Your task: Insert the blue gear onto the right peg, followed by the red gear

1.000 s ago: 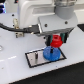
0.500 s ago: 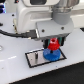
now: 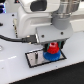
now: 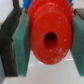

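Note:
My gripper (image 3: pixel 51 46) is shut on the red gear (image 3: pixel 51 49) and holds it directly over the blue gear (image 3: pixel 52 56). The blue gear lies flat at the exterior view's right end of the grey plate (image 3: pixel 34 59) with the black border. The red gear's underside looks close to or touching the blue gear; I cannot tell which. In the wrist view the red gear (image 4: pixel 49 36) with its round centre hole sits between the teal finger pads (image 4: pixel 22 44). The right peg is hidden under the gears.
A black cable (image 3: pixel 15 37) runs across the white table at the exterior view's left. The robot's white body (image 3: pixel 30 20) stands behind the plate.
The gripper has carried the red gear down and toward the exterior view's left, until it is over the blue gear on the plate.

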Controlling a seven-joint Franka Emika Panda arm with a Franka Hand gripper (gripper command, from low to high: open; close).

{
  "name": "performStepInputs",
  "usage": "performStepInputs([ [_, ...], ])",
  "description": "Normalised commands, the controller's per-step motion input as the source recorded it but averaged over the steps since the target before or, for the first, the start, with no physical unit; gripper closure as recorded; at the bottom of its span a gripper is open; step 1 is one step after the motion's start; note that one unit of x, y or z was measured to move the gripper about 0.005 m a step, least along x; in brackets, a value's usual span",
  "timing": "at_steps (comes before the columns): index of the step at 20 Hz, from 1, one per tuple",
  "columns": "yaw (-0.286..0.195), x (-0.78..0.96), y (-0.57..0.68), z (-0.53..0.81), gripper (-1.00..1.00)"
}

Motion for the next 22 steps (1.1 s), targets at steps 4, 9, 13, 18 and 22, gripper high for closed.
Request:
performStepInputs([
  [4,0.000,0.24,-0.05,-0.13,1.00],
  [9,0.000,0.11,0.01,0.08,-1.00],
  [13,0.000,0.00,0.16,0.41,-1.00],
  [18,0.000,-0.01,0.13,0.55,-1.00],
  [22,0.000,0.00,0.01,0.14,-1.00],
])
